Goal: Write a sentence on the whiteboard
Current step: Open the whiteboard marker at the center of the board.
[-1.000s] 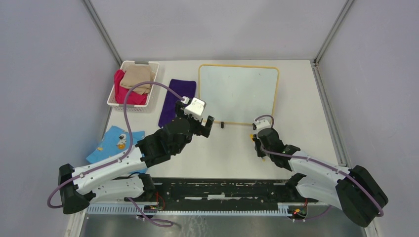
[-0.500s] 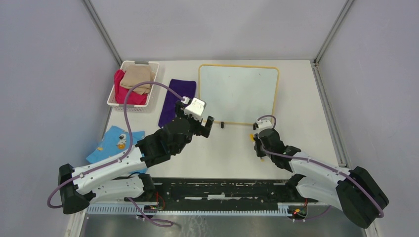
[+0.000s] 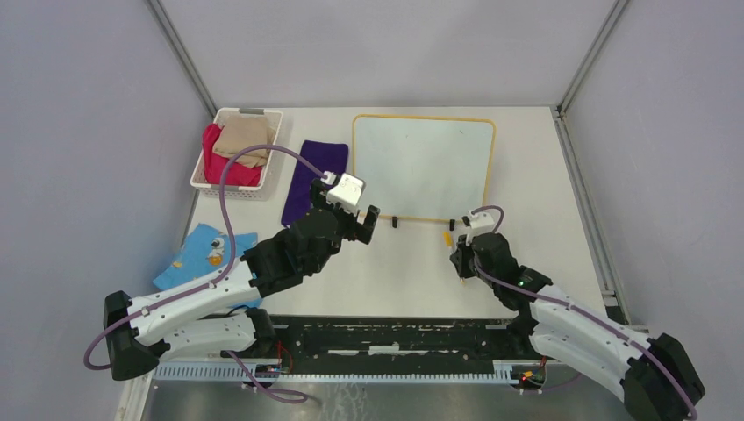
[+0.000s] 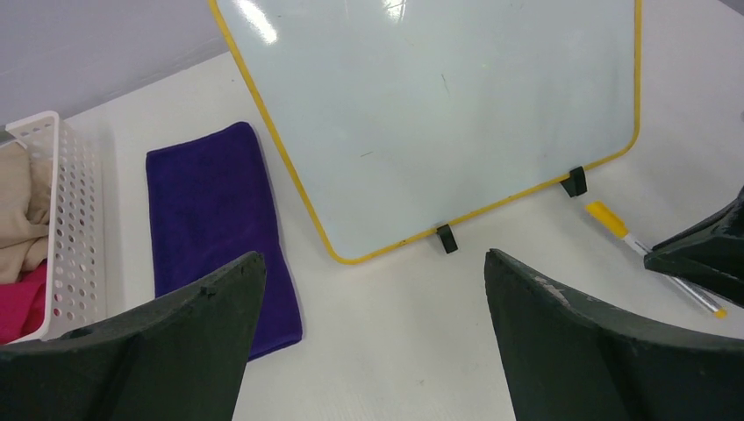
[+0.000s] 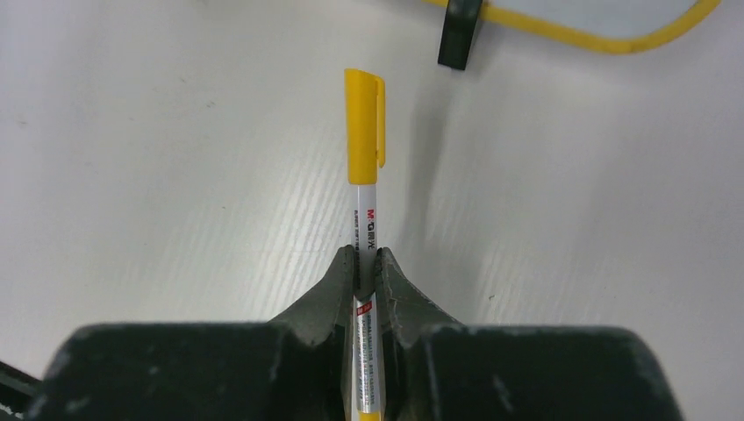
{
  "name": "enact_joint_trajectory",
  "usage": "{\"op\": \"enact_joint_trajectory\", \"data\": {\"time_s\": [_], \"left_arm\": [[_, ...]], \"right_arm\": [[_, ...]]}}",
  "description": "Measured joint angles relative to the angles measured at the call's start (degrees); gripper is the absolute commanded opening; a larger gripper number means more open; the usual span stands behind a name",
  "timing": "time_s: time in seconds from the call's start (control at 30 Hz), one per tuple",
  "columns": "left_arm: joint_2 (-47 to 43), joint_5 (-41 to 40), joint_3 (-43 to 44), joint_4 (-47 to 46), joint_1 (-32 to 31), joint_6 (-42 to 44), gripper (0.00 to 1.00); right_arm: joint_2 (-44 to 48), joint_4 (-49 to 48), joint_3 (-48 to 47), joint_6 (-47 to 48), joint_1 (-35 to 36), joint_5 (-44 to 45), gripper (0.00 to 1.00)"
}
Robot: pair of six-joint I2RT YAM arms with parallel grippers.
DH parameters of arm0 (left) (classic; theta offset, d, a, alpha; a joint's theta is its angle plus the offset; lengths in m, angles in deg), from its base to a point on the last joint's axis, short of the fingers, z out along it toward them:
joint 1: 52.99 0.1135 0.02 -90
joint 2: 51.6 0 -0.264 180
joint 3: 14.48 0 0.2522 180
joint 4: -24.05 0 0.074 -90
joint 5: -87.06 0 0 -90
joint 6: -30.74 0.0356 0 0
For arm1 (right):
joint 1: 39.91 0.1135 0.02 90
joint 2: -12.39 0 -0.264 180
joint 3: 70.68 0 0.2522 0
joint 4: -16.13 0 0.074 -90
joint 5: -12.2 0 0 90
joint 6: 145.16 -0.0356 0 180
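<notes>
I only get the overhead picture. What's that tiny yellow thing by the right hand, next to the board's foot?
Observer: A marker. The right wrist view shows the right hand pinching its white barrel.
Visitor: Is it ready to write?
Observer: No, its yellow cap is on, pointing toward a black foot of the whiteboard.
Visitor: Anything written on the board?
Observer: The left wrist view shows the surface up close: no words, only faint specks.

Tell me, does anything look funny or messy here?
Nothing is spilled or broken. One odd bit: the marker pinched in the right gripper has its yellow cap on, so it can't write on the whiteboard yet.
</notes>
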Motion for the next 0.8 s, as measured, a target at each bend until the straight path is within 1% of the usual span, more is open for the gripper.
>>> {"op": "enact_joint_trajectory", "data": {"time_s": [0.1,0.23,0.33,0.43,0.53,0.67,0.8], "left_arm": [[0.00,-0.57,0.00,-0.11,0.00,-0.17,1.00],[0.00,-0.96,1.07,0.11,0.00,-1.38,1.00],[0.00,0.04,3.08,-0.46,0.00,-1.95,1.00],[-0.22,3.26,4.24,-3.45,0.00,-2.93,1.00],[-0.72,7.04,4.85,-5.33,0.00,-6.34,1.00],[0.15,12.22,7.54,-5.31,0.02,-15.30,1.00],[0.63,18.25,6.16,-8.83,0.07,-23.30,1.00]], "right_arm": [[5.90,1.25,-0.66,0.92,0.00,-0.17,0.00],[11.02,2.78,-3.28,2.75,0.00,-0.61,0.00],[14.88,2.51,-4.87,4.55,0.00,-2.78,0.00],[19.15,-0.98,-4.96,6.03,0.00,-5.90,0.00],[21.64,-6.54,-4.92,6.47,0.00,-9.46,0.00],[22.23,-15.61,-4.00,5.99,0.00,-14.12,0.00],[22.23,-21.14,-1.70,4.92,0.00,-16.44,0.00]]}}
